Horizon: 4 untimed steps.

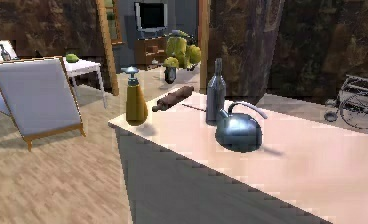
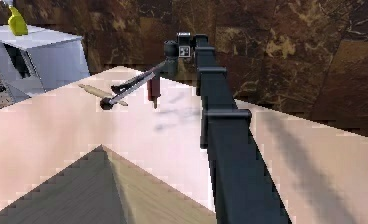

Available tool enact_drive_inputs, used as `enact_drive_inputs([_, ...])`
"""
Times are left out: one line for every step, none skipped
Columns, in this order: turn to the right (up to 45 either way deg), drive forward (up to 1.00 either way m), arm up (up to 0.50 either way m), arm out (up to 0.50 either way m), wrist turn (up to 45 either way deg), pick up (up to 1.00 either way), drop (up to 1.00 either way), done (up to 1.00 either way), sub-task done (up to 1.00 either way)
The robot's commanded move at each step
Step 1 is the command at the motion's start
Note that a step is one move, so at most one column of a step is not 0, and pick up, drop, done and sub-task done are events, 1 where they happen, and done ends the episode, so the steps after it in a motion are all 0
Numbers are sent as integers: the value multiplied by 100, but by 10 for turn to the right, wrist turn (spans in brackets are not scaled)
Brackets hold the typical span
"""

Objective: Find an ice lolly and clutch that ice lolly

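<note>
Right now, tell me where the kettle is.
In the forward view, the kettle stands on the pale counter just right of the picture's middle. It is close to the dark bottle and nearer the camera, with the rolling pin farther left.

Counter (image 1: 292, 150) — smooth, pale top with a faint sheen. Kettle (image 1: 239, 130) looks like polished metal, glossy; bottle (image 1: 216, 92) dark glass. Rolling pin (image 1: 173, 97) and planked floor (image 1: 52, 185) are wood. Chair (image 1: 37, 98): wooden frame, grey cloth. Walls (image 1: 312, 50) — rough, mottled stone. Arm (image 2: 232, 150) matt dark.
</note>
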Motion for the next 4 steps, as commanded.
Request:
enact_drive_inputs([0, 0, 0, 0, 450, 0, 0, 0, 0])
enact_drive_inputs([0, 0, 0, 0, 90, 0, 0, 0, 0])
enact_drive_inputs([0, 0, 0, 0, 0, 100, 0, 0, 0])
enact_drive_inputs([0, 0, 0, 0, 0, 0, 0, 100, 0])
